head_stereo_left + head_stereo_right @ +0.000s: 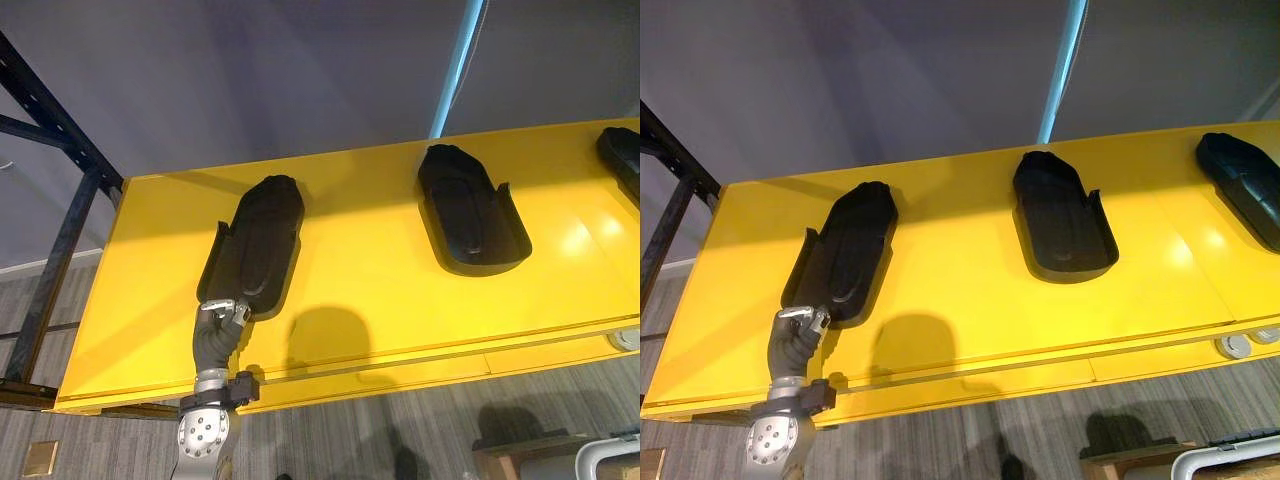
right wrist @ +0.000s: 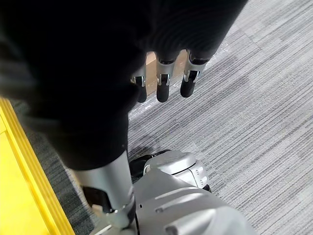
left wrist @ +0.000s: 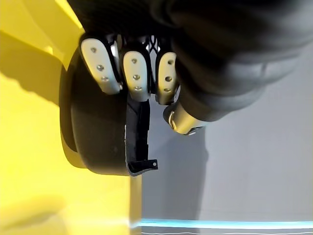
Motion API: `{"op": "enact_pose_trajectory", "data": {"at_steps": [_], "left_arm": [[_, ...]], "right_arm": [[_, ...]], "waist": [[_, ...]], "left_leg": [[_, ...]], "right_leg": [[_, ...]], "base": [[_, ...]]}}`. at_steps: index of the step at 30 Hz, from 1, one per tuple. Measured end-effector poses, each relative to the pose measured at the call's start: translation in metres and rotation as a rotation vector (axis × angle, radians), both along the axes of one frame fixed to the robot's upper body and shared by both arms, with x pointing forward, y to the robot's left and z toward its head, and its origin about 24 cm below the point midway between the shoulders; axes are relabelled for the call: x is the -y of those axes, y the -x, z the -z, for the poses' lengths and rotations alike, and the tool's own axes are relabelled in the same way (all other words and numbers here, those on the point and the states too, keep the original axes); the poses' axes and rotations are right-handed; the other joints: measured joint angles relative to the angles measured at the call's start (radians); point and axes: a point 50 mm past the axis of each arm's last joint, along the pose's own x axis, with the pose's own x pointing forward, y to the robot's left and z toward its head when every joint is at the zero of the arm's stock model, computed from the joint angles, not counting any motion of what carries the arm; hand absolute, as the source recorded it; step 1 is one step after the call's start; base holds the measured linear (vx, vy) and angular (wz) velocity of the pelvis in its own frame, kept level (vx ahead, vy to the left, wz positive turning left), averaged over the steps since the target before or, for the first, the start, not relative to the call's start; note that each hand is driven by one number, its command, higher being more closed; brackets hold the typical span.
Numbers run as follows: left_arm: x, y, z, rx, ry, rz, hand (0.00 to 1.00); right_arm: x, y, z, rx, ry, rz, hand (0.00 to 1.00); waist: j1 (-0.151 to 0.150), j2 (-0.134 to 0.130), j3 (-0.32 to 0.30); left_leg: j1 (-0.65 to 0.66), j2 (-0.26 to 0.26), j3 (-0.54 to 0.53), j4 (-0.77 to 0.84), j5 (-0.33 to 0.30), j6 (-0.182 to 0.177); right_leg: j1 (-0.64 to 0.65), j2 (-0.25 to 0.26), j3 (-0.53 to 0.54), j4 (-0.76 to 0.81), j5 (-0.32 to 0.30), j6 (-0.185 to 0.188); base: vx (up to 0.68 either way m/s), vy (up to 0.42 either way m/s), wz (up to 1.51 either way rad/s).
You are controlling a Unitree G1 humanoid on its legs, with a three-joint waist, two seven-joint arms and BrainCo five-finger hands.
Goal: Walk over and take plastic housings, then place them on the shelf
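A long black plastic housing [image 1: 255,245] lies on the yellow shelf [image 1: 370,290], towards its left end. My left hand [image 1: 225,312] reaches up to the housing's near end. In the left wrist view its fingers [image 3: 137,73] curl over the housing's [image 3: 98,132] rim, with the thumb [image 3: 183,120] on the other side, so the hand is shut on it. A second housing [image 1: 470,210] rests mid-shelf and a third housing [image 1: 1240,180] at the right end. My right hand [image 2: 164,83] hangs over the grey carpet, fingers relaxed and holding nothing.
A black rack frame [image 1: 50,200] stands at the shelf's left end. A grey wall with a light blue vertical strip [image 1: 455,70] rises behind the shelf. Bare yellow surface lies between the housings. A brown box [image 1: 520,455] sits on the floor at lower right.
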Motion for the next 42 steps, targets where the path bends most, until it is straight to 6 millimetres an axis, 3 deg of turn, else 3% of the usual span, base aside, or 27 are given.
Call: {"op": "enact_pose_trajectory", "data": {"at_steps": [10,11,17,24,27,29,30,31,32,33,34,36,38,39,40,41,42], "left_arm": [[0.004,-0.013,-0.009,0.041,0.017,0.022,1.00],[0.005,-0.015,-0.004,0.016,0.015,0.029,0.00],[0.028,-0.011,0.001,-0.011,0.054,0.154,0.00],[0.059,0.012,-0.022,0.113,0.110,0.317,0.00],[0.066,0.017,-0.023,0.129,0.153,0.312,0.00],[0.072,0.019,-0.025,0.144,0.186,0.295,0.00],[0.076,0.019,-0.025,0.144,0.208,0.273,0.00],[0.078,0.020,-0.024,0.141,0.203,0.262,0.00],[0.084,0.020,-0.021,0.126,0.194,0.259,0.00],[0.092,0.020,-0.015,0.099,0.174,0.282,0.00],[0.094,0.020,-0.013,0.088,0.164,0.288,0.00],[0.102,0.015,-0.001,0.035,0.138,0.311,0.00],[0.103,0.011,0.005,0.002,0.126,0.311,0.00],[0.105,0.009,0.006,-0.006,0.114,0.314,0.00],[0.103,0.009,0.009,-0.017,0.108,0.305,0.00],[0.102,0.008,0.010,-0.026,0.108,0.296,0.00],[0.096,0.006,0.010,-0.025,0.113,0.268,0.00]], "right_arm": [[-0.006,-0.007,0.000,0.013,-0.009,0.004,0.00],[-0.006,-0.008,0.000,0.016,-0.010,0.003,0.00],[-0.009,-0.009,0.001,0.016,-0.017,0.006,0.00],[-0.009,-0.007,0.001,0.011,-0.016,0.007,0.00],[-0.011,-0.009,0.001,0.014,-0.017,-0.012,0.00],[-0.014,-0.015,0.000,0.030,-0.014,-0.056,0.00],[-0.012,-0.022,-0.003,0.058,-0.004,-0.068,0.00],[-0.011,-0.027,-0.005,0.079,0.004,-0.068,0.00],[-0.015,-0.034,-0.007,0.100,0.007,-0.090,0.00],[-0.022,-0.038,-0.008,0.116,-0.004,-0.108,0.00],[-0.027,-0.039,-0.008,0.125,-0.015,-0.105,0.00],[-0.031,-0.047,-0.013,0.187,-0.028,-0.069,0.00],[-0.037,-0.053,-0.017,0.235,-0.040,-0.030,0.00],[-0.038,-0.056,-0.019,0.253,-0.034,-0.024,0.00],[-0.040,-0.055,-0.018,0.249,-0.035,-0.021,0.00],[-0.041,-0.055,-0.018,0.250,-0.037,-0.020,0.00],[-0.043,-0.059,-0.019,0.255,-0.030,-0.023,0.00]], "waist": [[-0.011,-0.017,0.006],[-0.014,-0.017,0.007],[-0.015,-0.023,0.008],[-0.014,-0.026,-0.026],[0.003,-0.027,-0.045],[0.023,-0.031,-0.056],[0.048,-0.022,-0.069],[0.055,-0.020,-0.075],[0.060,-0.005,-0.107],[0.052,-0.011,-0.124],[0.044,-0.016,-0.126],[0.033,-0.030,-0.118],[0.035,-0.045,-0.111],[0.037,-0.050,-0.109],[0.055,-0.074,-0.102],[0.065,-0.070,-0.103],[0.078,-0.073,-0.103]], "left_leg": [[0.002,0.001,0.019,-0.001,-0.003,-0.001],[0.002,0.001,0.019,-0.001,-0.003,-0.001],[0.022,0.001,0.019,-0.001,-0.003,0.000],[0.110,0.009,0.030,0.007,-0.027,0.002],[0.140,0.044,0.043,0.150,-0.126,-0.002],[0.121,0.051,-0.106,0.301,-0.193,0.023],[0.102,0.047,-0.264,0.403,-0.249,0.007],[0.098,0.041,-0.345,0.449,-0.279,-0.004],[0.090,0.022,-0.478,0.515,-0.323,-0.031],[0.091,-0.008,-0.555,0.553,-0.358,-0.033],[0.094,-0.020,-0.570,0.565,-0.374,-0.032],[0.122,-0.067,-0.576,0.574,-0.446,0.008],[0.145,-0.119,-0.534,0.568,-0.504,0.075],[0.144,-0.145,-0.481,0.566,-0.537,0.109],[0.157,-0.168,-0.371,0.538,-0.508,0.144],[0.173,-0.165,-0.313,0.510,-0.486,0.158],[0.192,-0.146,-0.190,0.466,-0.453,0.177]], "right_leg": [[-0.010,0.003,0.021,0.000,0.000,0.001],[-0.010,0.003,0.021,0.000,0.000,0.000],[0.011,0.004,0.021,0.000,-0.002,0.001],[0.090,0.009,0.026,0.002,-0.029,0.018],[0.134,0.035,0.078,0.045,-0.055,0.014],[0.140,0.058,0.130,0.082,-0.060,-0.005],[0.128,0.089,0.185,0.108,-0.067,-0.007],[0.117,0.107,0.214,0.124,-0.073,-0.008],[0.082,0.137,0.257,0.164,-0.091,0.000],[0.051,0.148,0.291,0.209,-0.105,0.012],[0.034,0.150,0.305,0.234,-0.106,0.012],[-0.024,0.152,0.384,0.305,-0.118,0.037],[-0.057,0.148,0.485,0.285,-0.083,0.047],[-0.063,0.139,0.544,0.206,-0.025,-0.022],[-0.059,0.082,0.484,0.087,-0.040,-0.206],[-0.069,0.058,0.397,0.071,-0.090,-0.216],[-0.123,0.040,0.180,0.191,-0.102,-0.148]], "base": [[0.00,0.004,-0.06],[0.00,0.000,0.00],[0.00,0.000,0.00],[0.00,0.009,-0.05],[0.02,0.012,-0.48],[0.00,0.002,-0.92],[-0.05,0.037,-1.16],[-0.11,0.126,-1.47],[-0.12,0.192,-1.19],[-0.13,0.210,-1.02],[-0.15,0.227,-0.80],[-0.21,0.294,-0.96],[-0.25,0.354,-1.53],[-0.33,0.471,-2.32],[-0.35,0.486,-2.35],[-0.34,0.453,-2.79],[-0.31,0.350,-2.48]]}}
